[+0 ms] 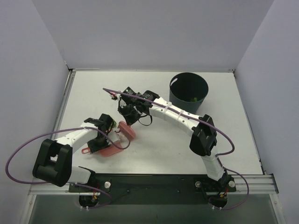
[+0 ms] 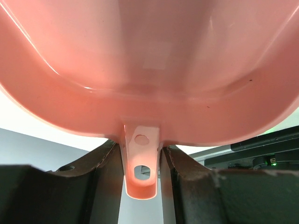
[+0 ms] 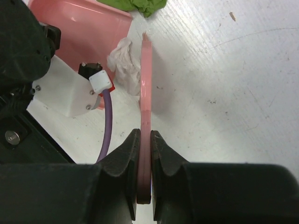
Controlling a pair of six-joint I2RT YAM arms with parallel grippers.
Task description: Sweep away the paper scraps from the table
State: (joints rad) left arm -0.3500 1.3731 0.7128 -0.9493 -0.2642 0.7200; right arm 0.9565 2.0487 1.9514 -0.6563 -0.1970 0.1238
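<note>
The left gripper [image 2: 141, 161] is clamped on the handle tab of the pink dustpan [image 2: 149, 70]. The right gripper [image 3: 145, 156] is pinched tight on the thin handle of the pink brush [image 3: 146, 84]. A white paper scrap [image 3: 124, 63] lies against the brush's far end, just beside the dustpan's mouth. A green paper scrap [image 3: 142, 5] sits just beyond, both on the white table [image 3: 224, 93], and a dark round bin [image 1: 180, 98] stands well apart.
</note>
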